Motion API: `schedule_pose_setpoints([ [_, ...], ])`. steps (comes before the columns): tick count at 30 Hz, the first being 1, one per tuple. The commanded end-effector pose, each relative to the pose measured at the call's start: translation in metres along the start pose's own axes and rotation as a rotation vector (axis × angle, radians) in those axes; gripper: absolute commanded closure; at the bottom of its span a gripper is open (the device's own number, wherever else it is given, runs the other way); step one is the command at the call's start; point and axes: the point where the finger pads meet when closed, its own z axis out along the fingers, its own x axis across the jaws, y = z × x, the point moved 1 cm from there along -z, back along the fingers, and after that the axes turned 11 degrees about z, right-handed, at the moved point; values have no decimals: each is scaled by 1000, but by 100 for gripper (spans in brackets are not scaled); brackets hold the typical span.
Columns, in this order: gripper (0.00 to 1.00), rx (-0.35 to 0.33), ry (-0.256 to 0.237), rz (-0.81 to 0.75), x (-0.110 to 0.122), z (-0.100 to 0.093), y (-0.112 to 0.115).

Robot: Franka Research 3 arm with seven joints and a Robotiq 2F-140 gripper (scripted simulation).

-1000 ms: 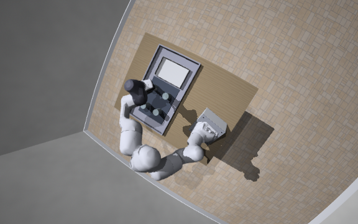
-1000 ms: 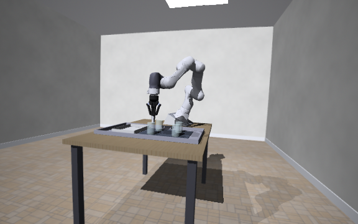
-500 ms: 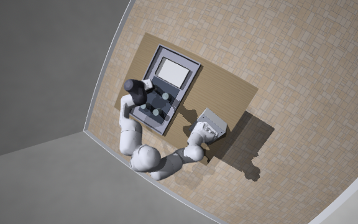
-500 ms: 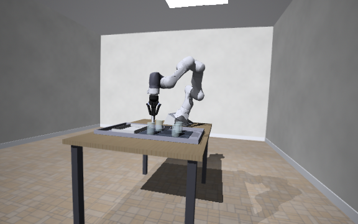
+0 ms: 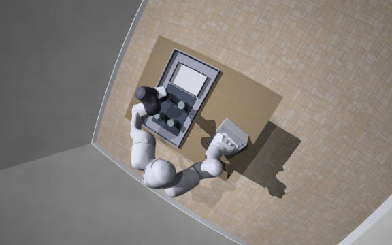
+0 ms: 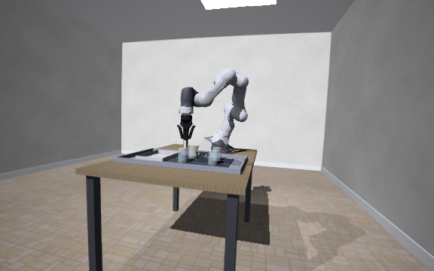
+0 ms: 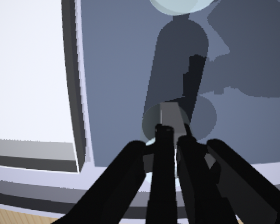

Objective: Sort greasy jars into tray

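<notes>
Glass jars stand mouth down on the dark drying mat [image 5: 169, 91] [image 7: 111, 63]. In the top view I see three of them: one [image 5: 181, 105], a second [image 5: 171, 122] and a third [image 5: 156, 116]; my arm hides part of the mat. In the side view jars show at the left [image 6: 182, 155], behind it [image 6: 192, 151] and at the right [image 6: 214, 156]. My gripper [image 7: 168, 115] [image 6: 185, 144] is shut and empty, tips low over the mat near its edge. The tray [image 5: 189, 79] [image 7: 24, 50] with a white floor lies beside the mat.
Mat and tray rest on a grey steel top [image 5: 201, 99] [image 6: 236, 165] on a wooden table [image 5: 243, 99] [image 6: 164, 175]. The robot's base [image 5: 231, 136] stands on the table's other side. The table's edge is close behind the gripper.
</notes>
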Motion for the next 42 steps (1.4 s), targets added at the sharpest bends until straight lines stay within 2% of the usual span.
schedule_pose_setpoints([
  [1, 100, 6, 0, 3, 1, 1, -1],
  [42, 100, 6, 0, 3, 2, -3, 4],
])
